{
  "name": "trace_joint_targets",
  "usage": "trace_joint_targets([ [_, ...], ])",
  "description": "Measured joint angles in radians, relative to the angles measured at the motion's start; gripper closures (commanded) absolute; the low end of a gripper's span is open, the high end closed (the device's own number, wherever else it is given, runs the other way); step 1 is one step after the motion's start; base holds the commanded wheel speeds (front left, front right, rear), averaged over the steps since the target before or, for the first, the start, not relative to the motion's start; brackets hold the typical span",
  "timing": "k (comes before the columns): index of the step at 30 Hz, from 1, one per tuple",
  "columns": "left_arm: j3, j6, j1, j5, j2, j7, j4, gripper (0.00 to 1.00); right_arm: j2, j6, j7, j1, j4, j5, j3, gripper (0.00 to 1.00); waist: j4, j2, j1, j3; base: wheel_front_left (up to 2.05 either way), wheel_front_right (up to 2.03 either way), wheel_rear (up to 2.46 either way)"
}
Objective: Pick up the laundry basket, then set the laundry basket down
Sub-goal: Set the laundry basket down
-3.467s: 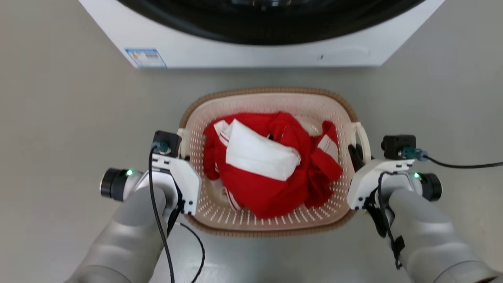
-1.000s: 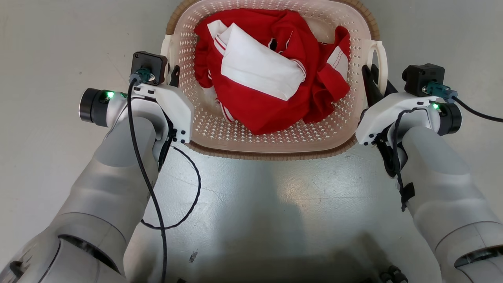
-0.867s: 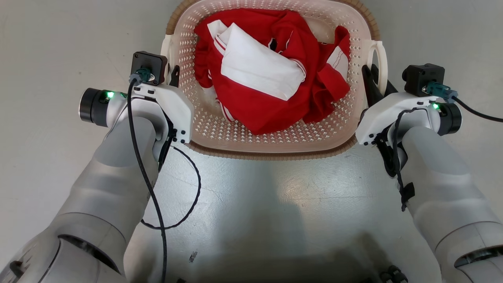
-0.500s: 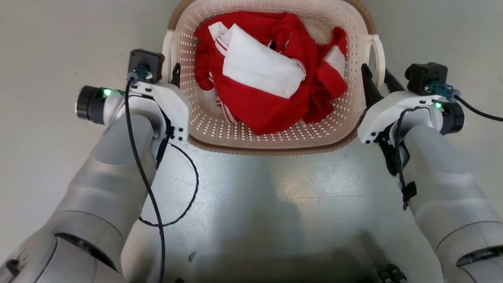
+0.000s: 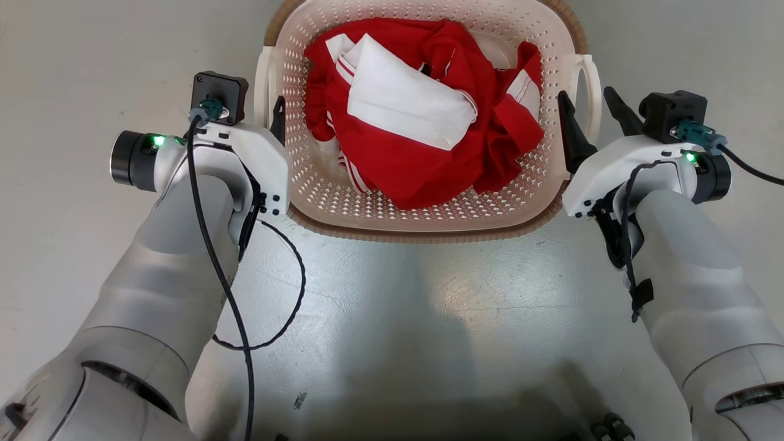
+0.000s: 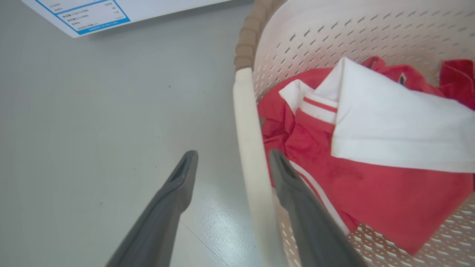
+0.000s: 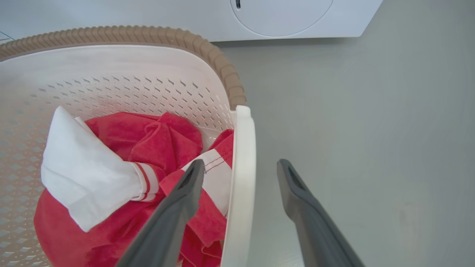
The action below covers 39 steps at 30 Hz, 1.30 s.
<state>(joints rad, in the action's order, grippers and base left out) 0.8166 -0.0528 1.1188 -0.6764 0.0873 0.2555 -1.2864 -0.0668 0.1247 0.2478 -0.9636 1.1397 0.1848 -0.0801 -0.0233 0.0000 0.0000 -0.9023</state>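
Looking down at a glossy grey floor (image 5: 398,318) first – takes up most of the head view. Next biggest, a white washing machine (image 7: 297,18), peeking in along the top of the right wrist view, just past the far end of the basket. Then the laundry basket (image 5: 422,231) itself: down on the floor, cream and perforated with a tan woven-look rim, flanked by the pale left arm (image 5: 165,275) and right arm (image 5: 692,275). Stuffed with a crumpled red and white garment (image 5: 422,153).

Down to the small stuff. Left gripper (image 6: 233,155) spread wide, let go, straddling the left loop handle (image 6: 245,122) – one dark finger outside over the floor, the other inside the basket by the clothes. Same deal with the right gripper (image 7: 241,163): wide apart, clamping nothing, right loop handle (image 7: 244,141) running up between the two fingers. Can't tell about any light contact between inner fingers and handles.
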Motion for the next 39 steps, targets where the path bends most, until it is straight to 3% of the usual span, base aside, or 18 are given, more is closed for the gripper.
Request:
trace_joint_targets([
  [16,-0.018,-0.008,-0.071,-0.007,-0.011,0.0,0.031,0.0,0.0,0.0,0.0,0.068,-0.02,-0.003,0.022,0.0,-0.001,0.0,0.0,0.118,0.0,0.0,0.0],
  [39,-0.127,0.002,-0.321,-0.019,-0.012,0.0,0.136,0.0,0.005,0.0,0.0,0.275,-0.099,-0.138,0.145,0.0,0.022,0.0001,0.0,0.48,0.0,0.0,0.0],
])
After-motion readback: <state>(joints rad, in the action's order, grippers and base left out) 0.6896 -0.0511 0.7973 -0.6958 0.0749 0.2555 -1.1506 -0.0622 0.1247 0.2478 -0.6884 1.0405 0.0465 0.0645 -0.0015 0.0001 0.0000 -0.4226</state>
